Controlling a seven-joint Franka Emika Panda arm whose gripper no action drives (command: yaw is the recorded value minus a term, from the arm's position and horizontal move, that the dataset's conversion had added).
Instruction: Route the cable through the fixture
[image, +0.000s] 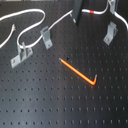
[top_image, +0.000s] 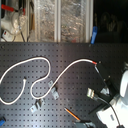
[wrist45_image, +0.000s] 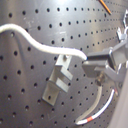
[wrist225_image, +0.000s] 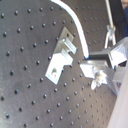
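The white cable (image: 60, 21) snakes across the far part of the black perforated board, and its red band (image: 91, 11) lies just right of my gripper (image: 75, 20). In both wrist views my gripper (wrist45_image: 97, 70) (wrist225_image: 92, 67) is shut on the cable (wrist45_image: 50, 47) (wrist225_image: 77, 25). It holds the cable just beside the forked top of the fixture (wrist45_image: 60, 77) (wrist225_image: 61, 57), and the cable is not in the slot. The first exterior view shows two such upright clips, one on the left (image: 46, 36) and one on the right (image: 110, 32). I cannot tell which is the close one.
A low two-post grey bracket (image: 21, 55) stands at the first exterior view's left. An orange hooked rod (image: 79, 72) lies mid-board. The white arm (top_image: 120, 95) fills the second exterior view's right. Cluttered shelves stand behind the board.
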